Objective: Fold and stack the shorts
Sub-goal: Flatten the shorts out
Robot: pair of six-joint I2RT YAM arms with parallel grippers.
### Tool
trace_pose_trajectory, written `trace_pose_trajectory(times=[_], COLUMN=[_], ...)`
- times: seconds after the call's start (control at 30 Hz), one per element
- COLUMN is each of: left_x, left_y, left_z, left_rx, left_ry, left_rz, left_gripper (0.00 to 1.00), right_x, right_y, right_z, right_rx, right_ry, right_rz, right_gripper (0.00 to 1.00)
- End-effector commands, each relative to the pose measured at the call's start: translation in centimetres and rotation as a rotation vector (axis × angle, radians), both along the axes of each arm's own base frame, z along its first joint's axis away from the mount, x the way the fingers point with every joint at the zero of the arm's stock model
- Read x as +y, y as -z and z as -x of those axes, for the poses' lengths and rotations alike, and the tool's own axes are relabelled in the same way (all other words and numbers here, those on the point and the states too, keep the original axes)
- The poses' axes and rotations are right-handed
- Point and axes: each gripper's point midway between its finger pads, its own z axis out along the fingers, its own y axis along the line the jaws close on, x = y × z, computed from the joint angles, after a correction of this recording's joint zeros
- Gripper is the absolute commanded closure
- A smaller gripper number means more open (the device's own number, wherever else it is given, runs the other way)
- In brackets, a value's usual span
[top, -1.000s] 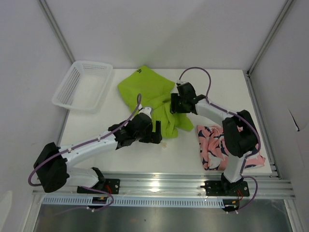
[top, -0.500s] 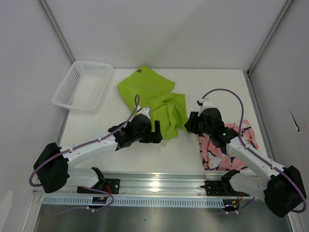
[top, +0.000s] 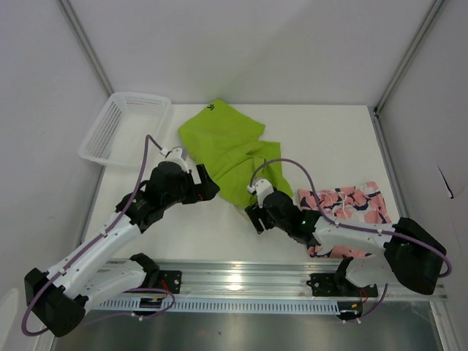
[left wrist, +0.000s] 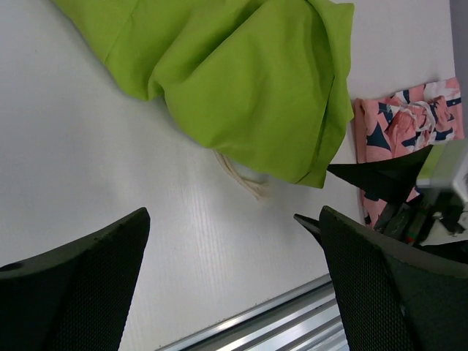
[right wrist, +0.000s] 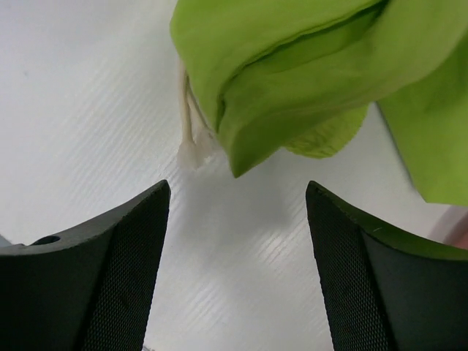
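hiding the near edge of the pink shark-print shorts [top: 349, 205], the right arm [top: 351, 235] lies across them in the top view, so how they are folded there cannot be made out. the dark logo [top: 212, 107] on the lime green shorts [top: 223, 146] is a speck at their far edge, too small to read. the left wrist view cuts the green pair off at the top and the pink pair at the right. the right wrist view takes in only the near corner of the green fabric.

the green pair lies rumpled and loosely doubled over in the middle of the table [top: 212, 238]. the pink pair lies to its right toward the front edge, just beside it, with a thin strip of table between them. a cream drawstring [left wrist: 243, 175] trails from under the green hem onto the table. a white mesh basket [top: 124, 128] sits at the far left corner.

the left gripper [left wrist: 232, 219] is spread wide with nothing between its fingers. it sits at the near-left side of the green shorts, and the fabric and drawstring lie ahead of the fingertips, clear of them. the right gripper [right wrist: 238, 191] is also spread wide and empty. the green corner and the drawstring's end lie just ahead of its tips, touching neither finger. how high either gripper hangs over the table cannot be told.
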Motion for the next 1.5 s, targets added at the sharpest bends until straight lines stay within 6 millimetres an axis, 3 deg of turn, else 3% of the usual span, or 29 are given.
trace_pose_trajectory(times=[0.0, 0.13, 0.2, 0.53, 0.6, 0.7, 0.73, 0.8, 0.93, 0.97, 1.03, 1.07, 1.1, 1.17, 1.27, 1.47], left_x=[0.7, 0.4, 0.3, -0.2, 0.1, 0.6, 0.9, 1.3, 2.0, 2.1, 2.0, 1.7, 1.6, 1.0, 1.1, 1.1], left_y=[-0.6, -0.3, 0.2, 1.5, 1.7, 1.6, 1.5, 1.0, 0.3, 0.6, 0.2, 0.0, 0.8, -0.4, -0.1, 0.3], left_z=[0.8, 1.2, 1.4, 1.9, 2.0, 2.0, 1.9, 2.1, 2.1, 2.2, 2.1, 2.2, 2.4, 2.2, 2.0, 0.9], left_rx=[-0.005, -0.006, 0.004, 0.025, 0.023, 0.021, 0.017, 0.0, -0.047, -0.046, -0.084, -0.095, -0.087, -0.15, -0.192, -0.246], left_ry=[0.03, 0.058, 0.07, 0.115, 0.111, 0.099, 0.086, 0.073, 0.051, 0.051, 0.052, 0.065, 0.071, 0.082, 0.057, -0.005], left_rz=[-0.012, 0.01, 0.006, 0.013, -0.002, -0.019, -0.023, -0.025, -0.021, -0.025, -0.005, 0.016, 0.02, 0.062, 0.026, -0.077], left_gripper=[0.01, 0.01, 0.01, 0.01, 0.01, 0.01, 0.01, 0.01, 0.01, 0.01, 0.01, 0.01, 0.01, 0.01, 0.02, 0.02], right_x=[1.1, 0.5, 0.1, 1.0, 1.9, 3.4, 4.1, 5.8, 8.9, 10.0, 10.8, 11.6, 11.6, 12.2, 13.2, 14.8], right_y=[-1.5, 1.0, 0.9, 2.0, 2.4, 1.7, 0.6, -1.1, -6.1, -8.3, -9.6, -11.7, -12.3, -12.8, -15.1, -17.7], right_z=[-2.0, -2.9, -3.9, -7.0, -7.0, -7.1, -7.3, -7.0, -7.0, -7.3, -7.3, -7.8, -8.3, -8.1, -8.3, -7.7], right_rx=[-0.175, -0.186, -0.21, -0.211, -0.197, -0.154, -0.126, -0.069, 0.122, 0.177, 0.287, 0.346, 0.374, 0.496, 0.603, 0.688], right_ry=[0.006, 0.073, 0.125, 0.095, 0.059, 0.039, 0.055, 0.035, 0.096, 0.074, 0.085, 0.108, 0.145, 0.168, 0.169, 0.177], right_rz=[0.092, 0.249, 0.291, 0.395, 0.389, 0.346, 0.299, 0.189, -0.109, -0.204, -0.291, -0.38, -0.407, -0.46, -0.619, -0.762], right_gripper=[0.24, 0.18, 0.12, 0.15, 0.23, 0.63, 0.82, 1.0, 1.0, 1.0, 1.0, 1.0, 1.0, 1.0, 1.0, 1.0])
